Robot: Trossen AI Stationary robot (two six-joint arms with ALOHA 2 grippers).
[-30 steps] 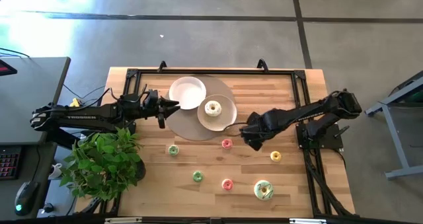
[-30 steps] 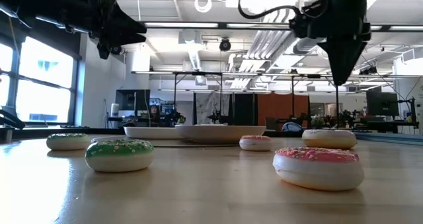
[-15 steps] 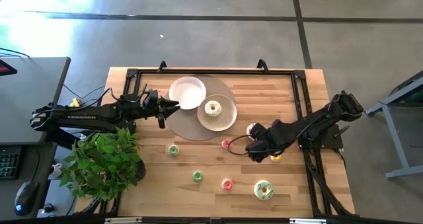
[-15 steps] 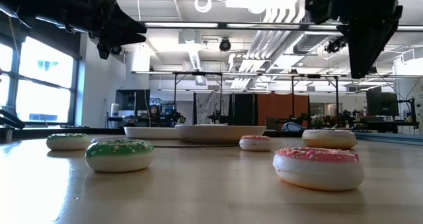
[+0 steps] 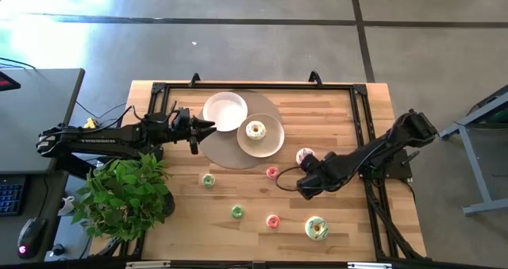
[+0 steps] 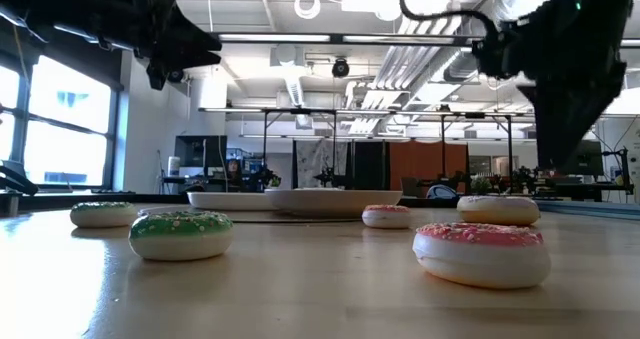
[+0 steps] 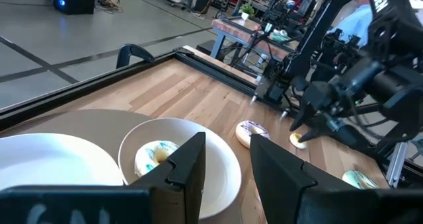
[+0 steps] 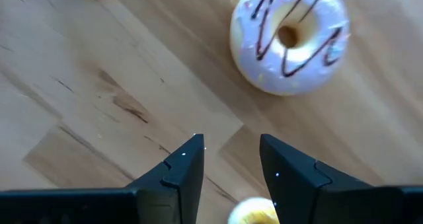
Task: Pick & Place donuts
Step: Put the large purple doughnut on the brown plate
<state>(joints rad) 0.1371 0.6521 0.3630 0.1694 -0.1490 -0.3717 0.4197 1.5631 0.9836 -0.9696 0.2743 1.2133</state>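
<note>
Loose donuts lie flat on the wooden table (image 5: 349, 110): a white-frosted one with dark zigzag lines (image 5: 305, 155) (image 8: 289, 36), small pink ones (image 5: 272, 172) (image 5: 273, 220), small green ones (image 5: 208, 180) (image 5: 237, 212) and a larger white-green one (image 5: 316, 228). Another white-frosted donut (image 5: 255, 129) sits on the beige plate (image 5: 274, 142). My right gripper (image 5: 305, 183) (image 8: 231, 145) is open and points down beside the zigzag donut. A yellow donut (image 8: 254, 212) shows just under its fingers. My left gripper (image 5: 205, 127) (image 7: 228, 145) hovers open beside the plates.
A white plate (image 5: 225, 111) lies partly over a large round mat (image 5: 230, 154) next to the beige plate. A potted plant (image 5: 127, 194) stands at the table's near left corner. A black frame (image 5: 361, 102) runs along the far and right edges. Bare wood lies between the loose donuts.
My right gripper has moved from beside the beige plate toward the table's near right and has come down lower. Its arm now covers the yellow donut in the high view. The zigzag-frosted donut, hidden under the arm before, now shows. Its fingers have stayed open.
</note>
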